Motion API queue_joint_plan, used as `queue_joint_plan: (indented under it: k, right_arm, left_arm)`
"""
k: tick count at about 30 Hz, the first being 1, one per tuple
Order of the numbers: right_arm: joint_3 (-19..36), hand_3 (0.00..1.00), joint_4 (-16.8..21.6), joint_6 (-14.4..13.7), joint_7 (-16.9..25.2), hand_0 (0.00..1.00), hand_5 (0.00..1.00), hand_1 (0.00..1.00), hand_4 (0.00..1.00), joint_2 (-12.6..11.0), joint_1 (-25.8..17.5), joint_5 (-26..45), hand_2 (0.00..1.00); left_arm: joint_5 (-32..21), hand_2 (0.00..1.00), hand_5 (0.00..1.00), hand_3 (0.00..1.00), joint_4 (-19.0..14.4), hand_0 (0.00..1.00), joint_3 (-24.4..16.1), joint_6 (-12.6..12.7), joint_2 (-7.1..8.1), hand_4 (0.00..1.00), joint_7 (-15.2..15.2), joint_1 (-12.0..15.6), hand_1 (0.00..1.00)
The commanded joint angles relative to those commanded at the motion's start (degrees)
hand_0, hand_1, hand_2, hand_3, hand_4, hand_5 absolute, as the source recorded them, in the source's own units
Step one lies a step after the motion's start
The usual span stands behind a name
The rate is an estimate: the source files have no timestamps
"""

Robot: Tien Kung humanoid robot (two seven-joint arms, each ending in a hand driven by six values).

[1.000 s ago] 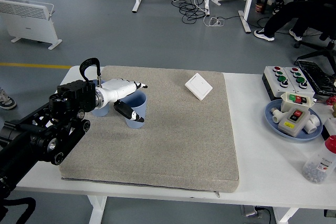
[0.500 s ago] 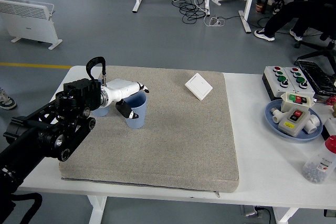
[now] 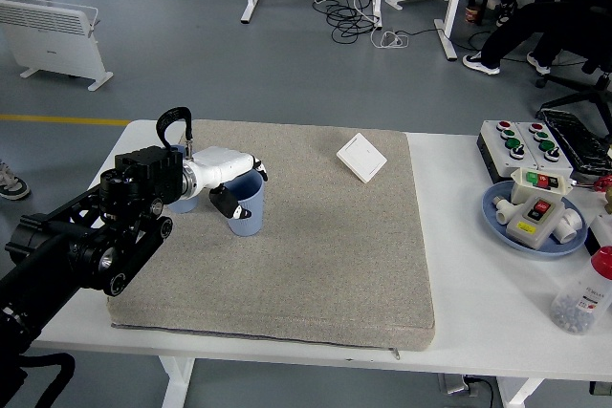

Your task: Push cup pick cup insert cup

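White robot hand (image 3: 228, 183) on the left arm is wrapped around the blue cup (image 3: 247, 205) at the left-middle of the frame, fingers over the rim on the far side and the dark-tipped thumb (image 3: 226, 204) pressing the near wall, so it's holding the cup rather than just nudging it. The cup stands upright, mouth up, on the grey mat (image 3: 325, 246), near the mat's left edge.

What the next bit hangs on, I reckon: there's a second blue cup (image 3: 182, 202) just to the left of the held one, mostly hidden behind the black wrist, so I can't tell if they touch. It sits back toward the arm, not out ahead of it. So nesting looks like a lift and a short pull leftward, keeping the cup vertical.

Further out, a white switch plate (image 3: 361, 157) lies upper right on the mat, well apart. The right arm isn't in the picture, so the left hand is the only one placed to do this.
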Motion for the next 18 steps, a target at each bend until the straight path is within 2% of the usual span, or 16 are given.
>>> queue_joint_plan:
  k: [1, 2, 7, 8, 9, 13, 14, 18]
  right_arm:
    - [-0.01, 0.568, 0.00, 0.00, 0.00, 0.776, 0.473, 0.685, 0.133, 0.01, -0.02, 0.04, 0.683]
    - [-0.03, 0.568, 0.00, -0.01, 0.01, 0.775, 0.474, 0.685, 0.133, 0.02, -0.03, 0.08, 0.682]
    - [0.05, 0.568, 0.00, -0.01, 0.01, 0.775, 0.474, 0.685, 0.133, 0.04, -0.03, 0.03, 0.682]
    - [0.07, 0.568, 0.00, -0.01, 0.02, 0.774, 0.474, 0.686, 0.134, 0.04, -0.04, 0.03, 0.683]
    - [0.08, 0.568, 0.00, -0.01, 0.02, 0.774, 0.474, 0.686, 0.134, 0.04, -0.04, 0.02, 0.683]
    - [0.17, 0.568, 0.00, -0.04, 0.05, 0.774, 0.474, 0.686, 0.134, 0.04, -0.07, 0.04, 0.683]
    - [0.19, 0.569, 0.00, -0.05, 0.05, 0.775, 0.474, 0.686, 0.134, 0.04, -0.09, 0.09, 0.684]
    - [0.31, 0.569, 0.00, -0.05, 0.07, 0.775, 0.474, 0.686, 0.134, 0.02, -0.17, 0.07, 0.684]
  left_arm:
    - [0.00, 0.883, 0.067, 0.509, -0.19, 0.530, 0.23, -0.12, 0.11, 0.621, 0.05, 0.10, 0.699]
    - [0.00, 0.889, 0.027, 0.518, -0.40, 0.485, 0.43, -0.24, 0.22, 0.555, 0.06, 0.23, 0.671]
    - [0.00, 0.889, 0.027, 0.518, -1.36, 0.485, 1.00, -0.83, 0.57, 0.555, 0.17, 0.59, 0.671]
    - [0.00, 0.874, 0.002, 0.521, -1.89, 0.492, 1.14, -1.02, 0.72, 0.438, 0.25, 0.70, 0.608]
    - [0.00, 0.874, 0.002, 0.521, -2.17, 0.492, 1.21, -1.11, 0.80, 0.438, 0.29, 0.75, 0.608]
    - [0.00, 0.874, 0.002, 0.521, -5.22, 0.492, 2.14, -2.52, 1.83, 0.438, 1.15, 1.08, 0.608]
    - [0.00, 0.826, 0.002, 0.514, -6.70, 0.509, 2.48, -3.15, 2.24, 0.327, 1.52, 1.15, 0.583]
    - [0.00, 0.826, 0.002, 0.514, -11.71, 0.509, 3.15, -5.14, 3.55, 0.327, 2.79, 1.19, 0.583]
